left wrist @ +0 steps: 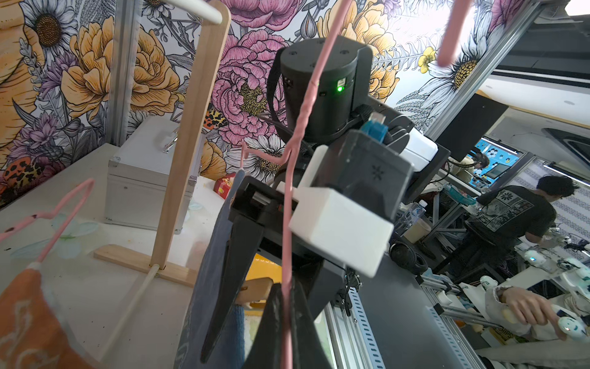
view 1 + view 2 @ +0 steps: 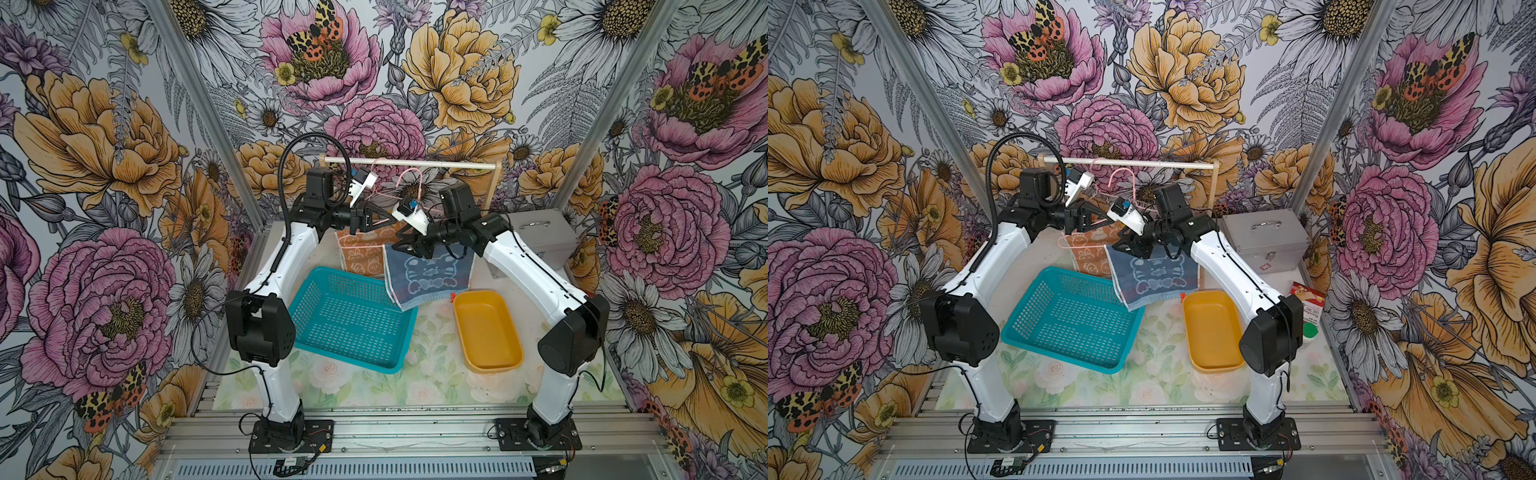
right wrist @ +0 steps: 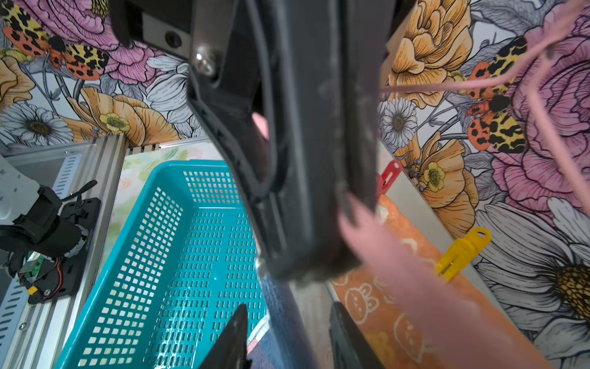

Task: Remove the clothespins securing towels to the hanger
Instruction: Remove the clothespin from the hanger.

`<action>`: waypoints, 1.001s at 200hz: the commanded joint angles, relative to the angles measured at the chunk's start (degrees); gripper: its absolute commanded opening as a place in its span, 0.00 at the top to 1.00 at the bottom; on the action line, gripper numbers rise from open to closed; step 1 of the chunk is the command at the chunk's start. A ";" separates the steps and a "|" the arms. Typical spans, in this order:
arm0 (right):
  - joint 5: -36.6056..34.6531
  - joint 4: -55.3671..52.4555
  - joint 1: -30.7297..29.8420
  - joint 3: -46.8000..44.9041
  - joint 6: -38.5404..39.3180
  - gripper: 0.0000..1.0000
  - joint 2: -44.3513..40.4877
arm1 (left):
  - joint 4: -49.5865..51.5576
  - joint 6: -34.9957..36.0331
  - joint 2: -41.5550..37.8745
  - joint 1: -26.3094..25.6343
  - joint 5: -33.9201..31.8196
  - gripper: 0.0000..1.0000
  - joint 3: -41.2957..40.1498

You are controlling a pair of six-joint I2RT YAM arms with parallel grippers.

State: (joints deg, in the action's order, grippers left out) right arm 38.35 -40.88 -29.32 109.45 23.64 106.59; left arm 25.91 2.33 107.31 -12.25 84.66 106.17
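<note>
One pink wire hanger hangs from a wooden rack's rod (image 2: 415, 163); another is held off it. The first carries the orange bunny towel (image 2: 359, 255), the other the blue tiger-face towel (image 2: 432, 278). My left gripper (image 2: 390, 220) (image 1: 286, 284) is shut on the blue towel's hanger wire. My right gripper (image 2: 401, 245) (image 3: 288, 305) is open, its jaws straddling the blue towel's top edge (image 3: 287, 319). A wooden clothespin (image 1: 255, 289) shows beside one right finger (image 1: 223, 287); I cannot tell whether they touch. A red clothespin (image 3: 388, 177) and a yellow clothespin (image 3: 459, 252) clip the orange towel.
A teal perforated basket (image 2: 353, 328) sits below the towels, with a yellow tub (image 2: 486, 332) to its right. A small red item (image 2: 453, 296) lies between the blue towel and the tub. A metal case (image 2: 540, 237) stands at the back right.
</note>
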 commanded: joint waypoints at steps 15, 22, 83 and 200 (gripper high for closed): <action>0.44 0.90 0.31 3.59 0.86 0.59 0.73 | -0.77 -0.55 0.03 -0.75 3.23 1.00 1.92; 0.50 1.01 0.31 3.76 0.77 0.59 0.81 | -0.74 -0.59 0.23 -0.76 3.23 1.00 2.02; 0.57 0.90 0.26 3.69 0.50 0.77 0.06 | -0.74 -0.64 0.36 -0.44 3.06 1.00 2.07; -1.59 0.97 -0.43 2.80 -1.20 1.00 -3.36 | -0.53 -0.95 3.03 0.98 2.26 1.00 2.67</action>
State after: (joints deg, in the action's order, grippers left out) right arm 38.57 -40.40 -29.28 111.83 23.38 106.52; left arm 25.91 1.78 108.14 -12.19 85.19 106.94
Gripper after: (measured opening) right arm 0.163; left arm 0.061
